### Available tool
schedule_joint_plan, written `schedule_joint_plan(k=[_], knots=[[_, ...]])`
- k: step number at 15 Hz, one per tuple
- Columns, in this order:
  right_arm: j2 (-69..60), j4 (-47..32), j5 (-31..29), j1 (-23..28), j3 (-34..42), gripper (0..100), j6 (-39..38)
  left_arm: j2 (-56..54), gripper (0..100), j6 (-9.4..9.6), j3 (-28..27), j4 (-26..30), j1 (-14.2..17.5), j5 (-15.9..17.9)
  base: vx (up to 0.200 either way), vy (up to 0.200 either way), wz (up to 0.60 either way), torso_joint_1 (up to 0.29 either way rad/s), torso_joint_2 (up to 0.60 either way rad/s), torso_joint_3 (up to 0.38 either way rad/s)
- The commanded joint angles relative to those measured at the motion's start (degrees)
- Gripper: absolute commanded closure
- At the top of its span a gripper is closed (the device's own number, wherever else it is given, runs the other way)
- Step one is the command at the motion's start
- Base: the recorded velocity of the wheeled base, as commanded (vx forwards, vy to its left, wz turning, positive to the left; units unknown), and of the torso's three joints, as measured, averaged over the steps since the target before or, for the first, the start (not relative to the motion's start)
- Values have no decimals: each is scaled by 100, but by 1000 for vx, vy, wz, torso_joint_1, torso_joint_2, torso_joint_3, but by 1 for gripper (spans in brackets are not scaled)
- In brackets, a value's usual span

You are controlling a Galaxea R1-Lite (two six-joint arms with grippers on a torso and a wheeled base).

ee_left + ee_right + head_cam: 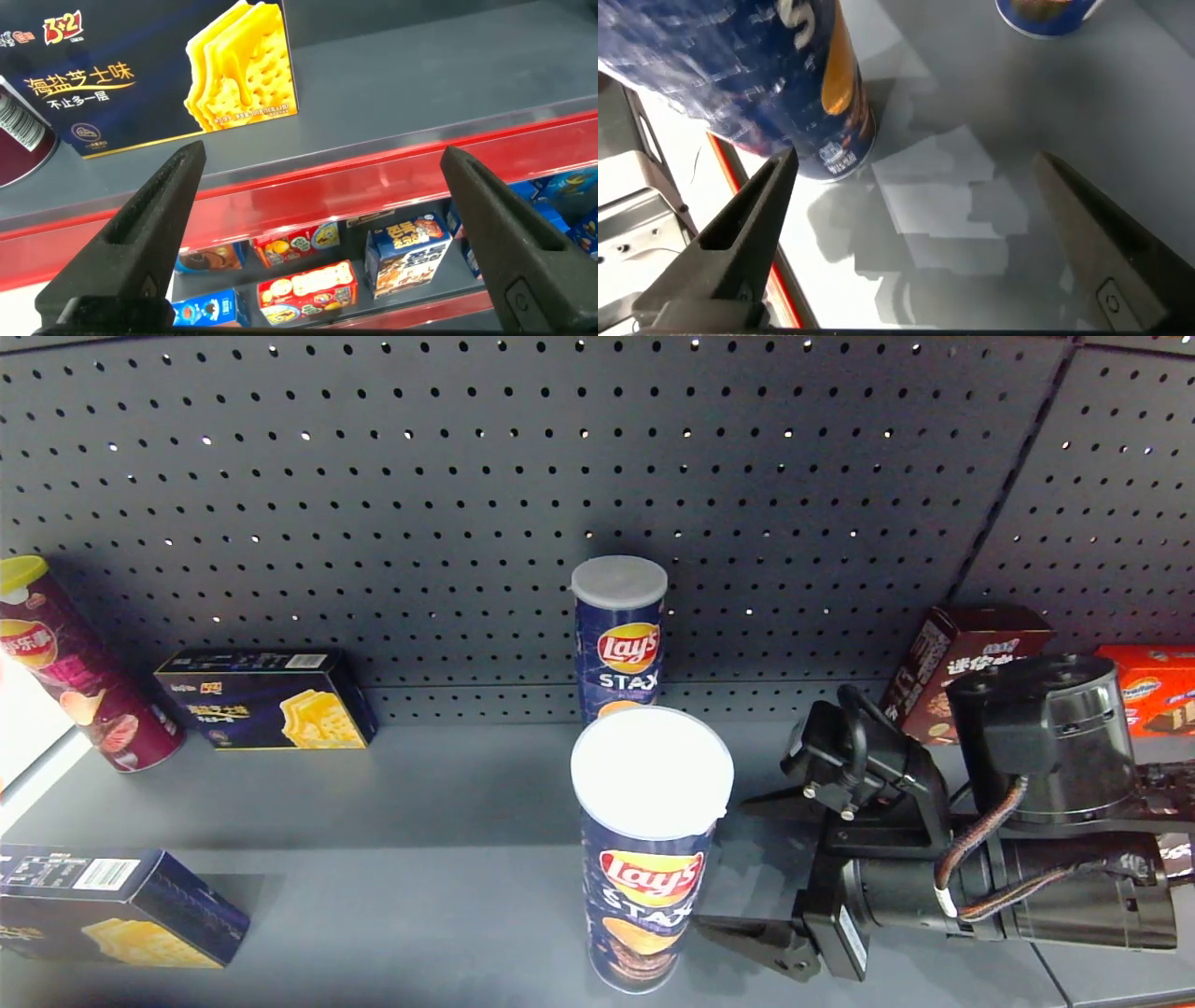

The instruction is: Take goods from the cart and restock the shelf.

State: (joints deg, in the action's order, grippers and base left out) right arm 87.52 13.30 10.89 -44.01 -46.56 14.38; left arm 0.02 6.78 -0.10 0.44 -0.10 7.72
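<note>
Blue chip can stands just beside the spread right pincer, second can behind it; left pincer also spread.

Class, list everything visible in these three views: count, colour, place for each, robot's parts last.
Blue chip cans: two, blue, pale lids, mid-shelf, one behind the other.
Maroon chip can: one, maroon, yellow lid, tilted, back left.
Cracker boxes: two, dark navy, left side, back and front.
Brown box: one, brown, back right.
Orange box: one, orange, far right.
Shelf: one, grey, under the goods.
Pegboard: one, dark grey, behind the shelf.
Small boxes: several, blue and red, lower shelf.
Left gripper: one, black, open, facing the shelf's red edge.
Right gripper: one, black, open, beside the front can.
</note>
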Motion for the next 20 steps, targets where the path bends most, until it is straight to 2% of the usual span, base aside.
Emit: schedule_joint_plan(k=[1, 8, 12, 15, 16, 20], knots=[[37, 6, 1, -29, -20, 0, 3, 6, 0, -1, 1, 0, 1, 2, 0, 0, 0, 0, 0, 0], [90, 15, -60, -11, -275, 0, 3, 6, 0, -1, 1, 0, 1, 2, 0, 0, 0, 0, 0, 0], [-376, 15, -60, 85, -908, 0, -41, 6, 0, -1, 1, 0, 1, 2, 0, 0, 0, 0, 0, 0], [-666, 50, -69, 261, -987, 0, -41, 6, 0, -1, 1, 0, 1, 2, 0, 0, 0, 0, 0, 0], [-1008, 507, -69, 367, -890, 0, -50, 6, 0, -1, 1, 0, 1, 11, 0, 0, 0, 0, 0, 0], [-1536, 1351, -183, 718, -345, 0, -164, 6, 0, -1, 1, 0, 1, 11, 0, 0, 0, 0, 0, 0]])
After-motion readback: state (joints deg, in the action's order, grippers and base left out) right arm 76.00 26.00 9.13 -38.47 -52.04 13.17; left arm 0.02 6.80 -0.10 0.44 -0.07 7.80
